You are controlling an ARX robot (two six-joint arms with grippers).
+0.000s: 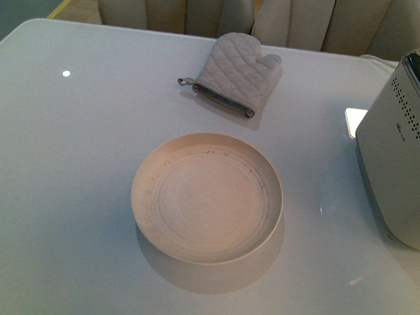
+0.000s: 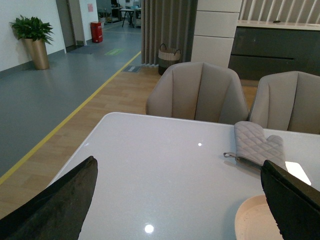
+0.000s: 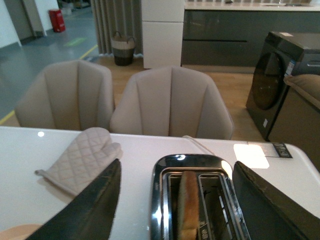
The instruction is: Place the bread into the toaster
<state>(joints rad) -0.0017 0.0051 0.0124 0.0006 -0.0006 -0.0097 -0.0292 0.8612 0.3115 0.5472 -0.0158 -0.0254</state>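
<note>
The white toaster (image 1: 405,157) with dotted side and chrome top stands at the table's right edge. In the right wrist view its chrome top (image 3: 192,165) shows from above, and the bread (image 3: 188,205) stands on edge in one slot, brown crust up. My right gripper (image 3: 175,202) is open above the toaster, its fingers on either side of the top, not touching the bread. My left gripper (image 2: 180,200) is open and empty above the table, left of the plate. Neither gripper shows in the front view.
A round cream plate (image 1: 207,197) sits empty at the table's middle. A quilted grey oven mitt (image 1: 237,73) lies behind it. Beige chairs (image 2: 197,92) stand along the far edge. The table edge (image 2: 80,150) runs on the left.
</note>
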